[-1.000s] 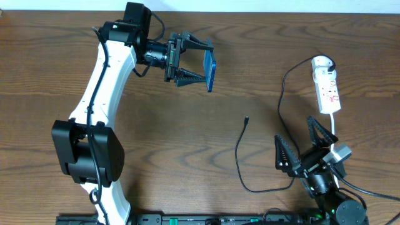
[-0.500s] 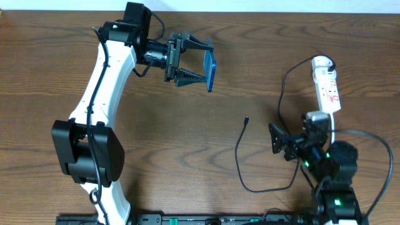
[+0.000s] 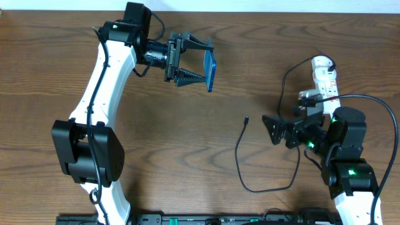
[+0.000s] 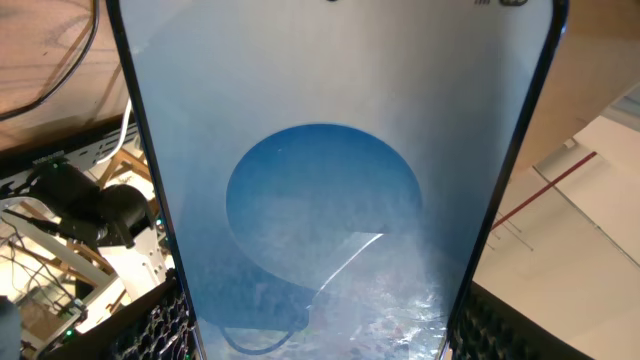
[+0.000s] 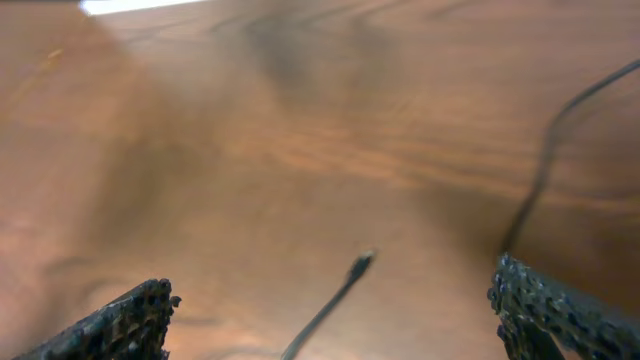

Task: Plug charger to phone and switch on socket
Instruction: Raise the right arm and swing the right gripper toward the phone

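My left gripper (image 3: 201, 62) is shut on the phone (image 3: 210, 69) and holds it on edge above the far middle of the table; its blue screen fills the left wrist view (image 4: 330, 180). The charger, a thin black cable (image 3: 239, 159), lies on the table with its plug tip (image 3: 247, 119) pointing away; the tip also shows in the right wrist view (image 5: 360, 265). My right gripper (image 3: 280, 130) is open, just right of the plug tip and apart from it. The socket, a white power strip (image 3: 326, 84), lies at the far right behind the right arm.
The black cable loops from the strip's round end (image 3: 320, 62) down past my right arm. The socket's white cord runs under the right arm. The wooden table (image 3: 187, 156) has bare surface between the two arms.
My right arm has swung down and away from the front edge toward the cable's plug tip, jaws open and now pointing left. The left arm and phone have not moved.
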